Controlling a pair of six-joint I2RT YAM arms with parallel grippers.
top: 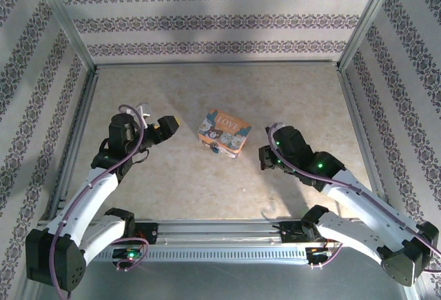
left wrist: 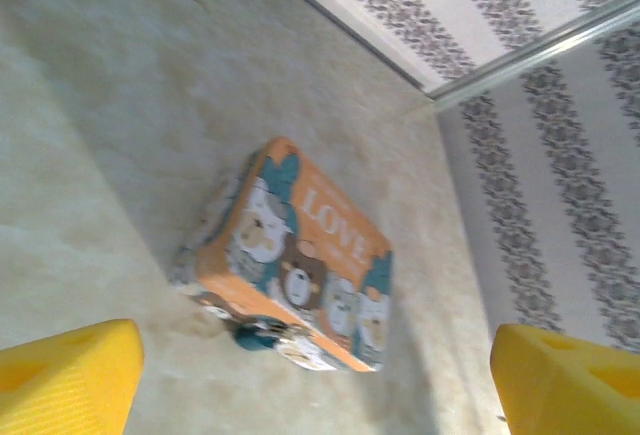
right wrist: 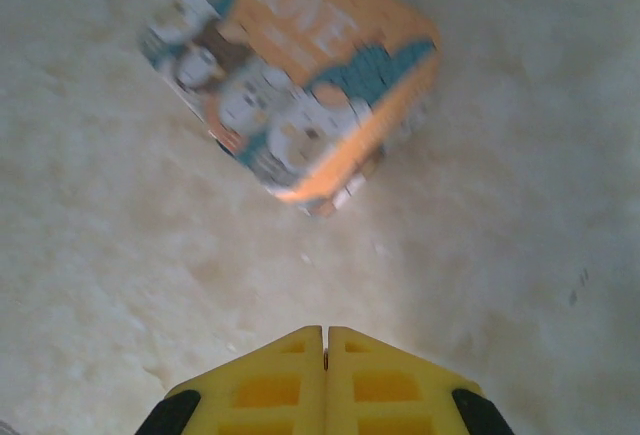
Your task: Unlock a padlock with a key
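A small box (top: 224,133) with orange sides sat near the middle of a pale, marbled table (top: 172,196). Its top was printed with the word "LOVE" in white letters above cartoon bears and other animals on teal and orange. The box was closed, so what it held could not be told. The padlock (left wrist: 254,336), a tiny item with a teal-blue end, lay tucked against the box's lower edge on the side facing the arms; its silvery part was too small and blurred to make out. The left claw (top: 169,125) hung to the left of the box, apart from it, its yellow fingers (left wrist: 66,375) spread wide and released with nothing between them. The right claw (right wrist: 326,370) hovered over the table to the right of the box, a little nearer the arms, its two yellow fingers clenched flat together on nothing. A stretch of table separated each claw from the box. Walls (top: 207,10) papered in grey floral stripes, edged with metal rails (top: 213,65), enclosed the table on three sides.
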